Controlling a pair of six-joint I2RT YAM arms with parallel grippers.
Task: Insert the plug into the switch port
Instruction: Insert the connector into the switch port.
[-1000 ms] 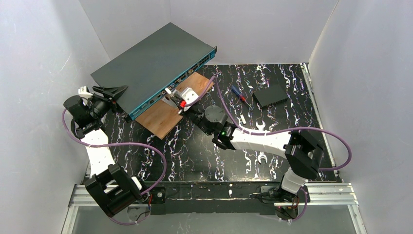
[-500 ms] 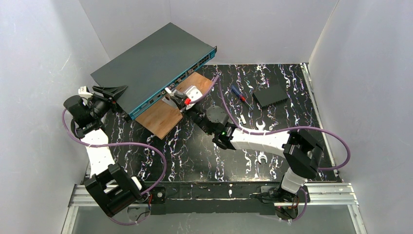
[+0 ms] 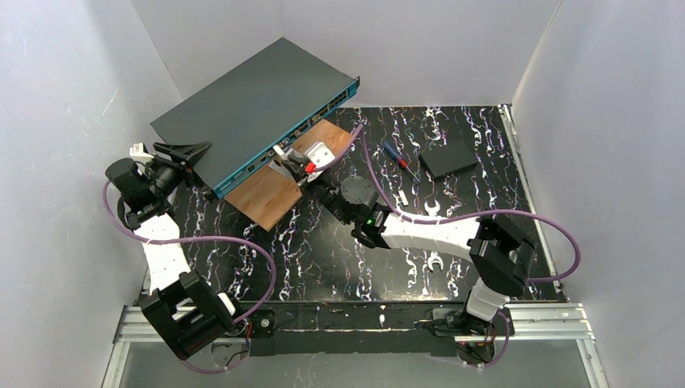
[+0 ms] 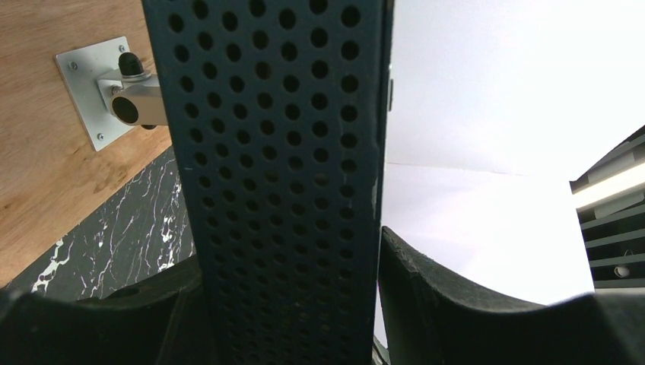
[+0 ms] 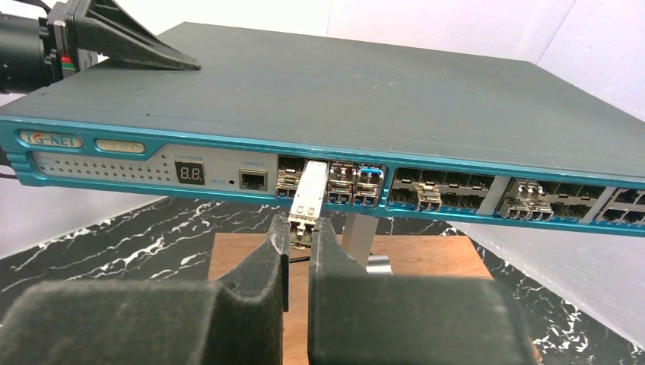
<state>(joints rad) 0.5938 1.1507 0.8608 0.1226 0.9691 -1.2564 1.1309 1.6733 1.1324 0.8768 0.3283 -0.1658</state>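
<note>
right fingers [image 5: 262,266], pinching the SFP plug [image 5: 308,199], are holding still and its nose looks entered in the switch [image 5: 342,84] port ahead; left fingers [image 4: 433,293] clamp the switch's perforated end.

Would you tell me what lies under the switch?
A wooden board with a metal post on the marbled table; how far the board runs beneath is hidden by the switch.
</note>
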